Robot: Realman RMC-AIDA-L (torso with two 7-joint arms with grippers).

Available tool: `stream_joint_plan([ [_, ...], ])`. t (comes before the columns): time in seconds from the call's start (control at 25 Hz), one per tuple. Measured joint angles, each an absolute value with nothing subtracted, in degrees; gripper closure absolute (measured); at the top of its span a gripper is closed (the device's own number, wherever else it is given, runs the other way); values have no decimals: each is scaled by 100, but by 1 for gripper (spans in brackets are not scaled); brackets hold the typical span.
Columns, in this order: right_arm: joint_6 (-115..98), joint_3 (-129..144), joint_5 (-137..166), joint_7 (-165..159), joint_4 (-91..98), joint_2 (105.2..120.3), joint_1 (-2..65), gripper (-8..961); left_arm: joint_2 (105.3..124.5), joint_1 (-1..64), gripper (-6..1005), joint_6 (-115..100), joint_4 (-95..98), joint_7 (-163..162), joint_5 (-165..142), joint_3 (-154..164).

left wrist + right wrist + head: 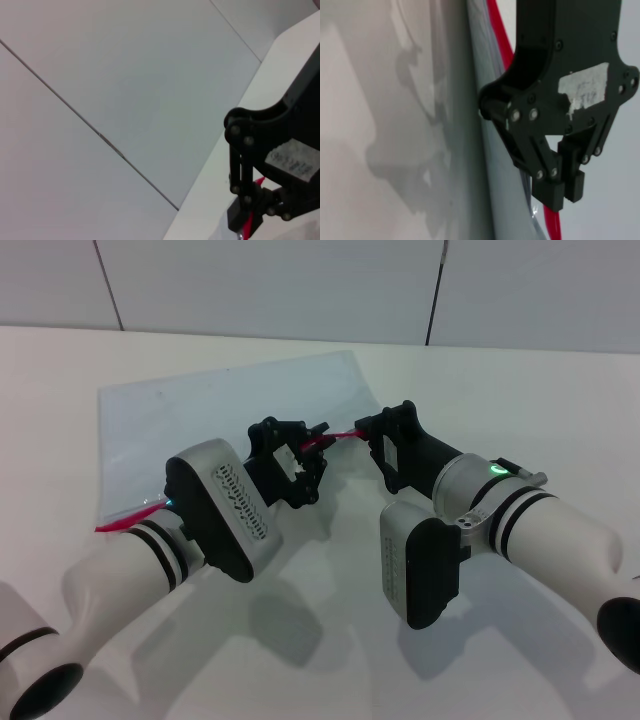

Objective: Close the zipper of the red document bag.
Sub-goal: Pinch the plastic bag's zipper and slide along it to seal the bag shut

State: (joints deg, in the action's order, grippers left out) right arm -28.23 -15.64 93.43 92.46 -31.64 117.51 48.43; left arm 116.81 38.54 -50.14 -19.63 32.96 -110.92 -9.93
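The red document bag (220, 410) lies flat on the white table, a pale blue-grey translucent pouch. Its zipper (340, 437) is a thin red strip along the near edge, lifted off the table at its right end. My left gripper (315, 443) is shut on the zipper partway along. The right wrist view shows that left gripper (565, 192) pinching the red zipper (501, 37) beside the bag (490, 150). My right gripper (363, 428) is at the zipper's right end, just right of the left one. In the left wrist view the right gripper (247, 220) is shut on the red strip.
The white table (520, 370) stretches around the bag, with a tiled wall (280, 280) behind its far edge. Both forearms cross the near half of the table, and the two grippers sit close together.
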Motion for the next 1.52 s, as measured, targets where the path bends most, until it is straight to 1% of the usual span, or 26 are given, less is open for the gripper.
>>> stream_joint_plan([
  [0.36, -2821, -1564, 9343, 9226, -3134, 11751, 4844, 935, 11681, 3867, 907, -4962, -1959, 3291, -11092, -993],
  [0.96, -2841, -2016, 9290, 9194, -2717, 11734, 4848, 932, 11688, 3829, 918, -4957, -1976, 3287, -11091, -993],
  [1.32, -2814, -2479, 9289, 9019, -2225, 11735, 4787, 931, 11691, 3752, 919, -4970, -1995, 3287, -11097, -992],
  [1.52, -2837, -2567, 9275, 8979, -2139, 11729, 4644, 930, 11690, 3720, 919, -4964, -1995, 3287, -11096, -993],
])
